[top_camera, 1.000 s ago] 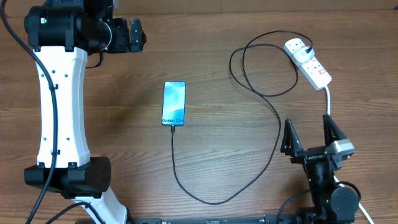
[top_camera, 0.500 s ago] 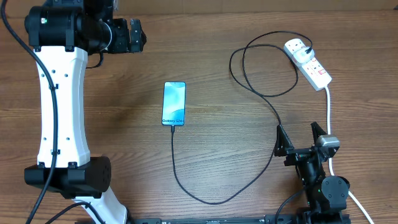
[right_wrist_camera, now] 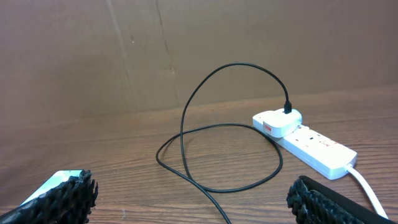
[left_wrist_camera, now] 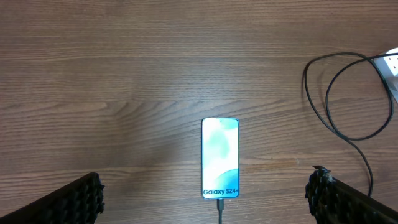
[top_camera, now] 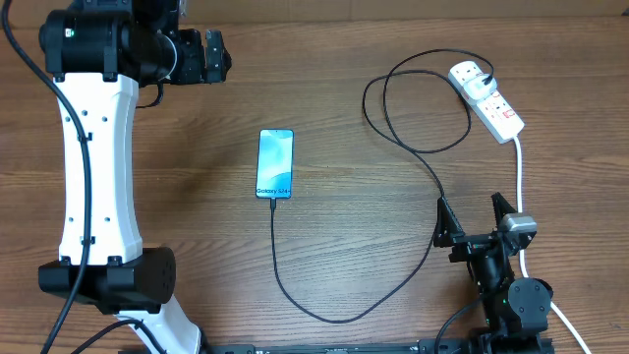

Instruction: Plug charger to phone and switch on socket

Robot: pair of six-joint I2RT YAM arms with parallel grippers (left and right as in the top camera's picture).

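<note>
Phone [top_camera: 275, 163]: screen lit pale blue, charger [top_camera: 433, 187] tip seated at its Galaxy end. It lies centred ahead of the left gripper [top_camera: 204, 56], with open tabletop [top_camera: 334, 88] all round. Socket [top_camera: 487, 98] sits ahead-right of the right gripper [top_camera: 469, 205]. Both grippers are spread wide and empty.

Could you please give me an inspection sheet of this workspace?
Surface: wooden table.
Job's things: phone lit, charger meets its near end; socket far right, adapter in it, switch state unclear.
Clutter: nothing seen.
Grippers: left gripper open, empty; right gripper open, empty.
Cables: charger loops near the socket; white cord runs beside the right gripper.
Surroundings: brown wall.
</note>
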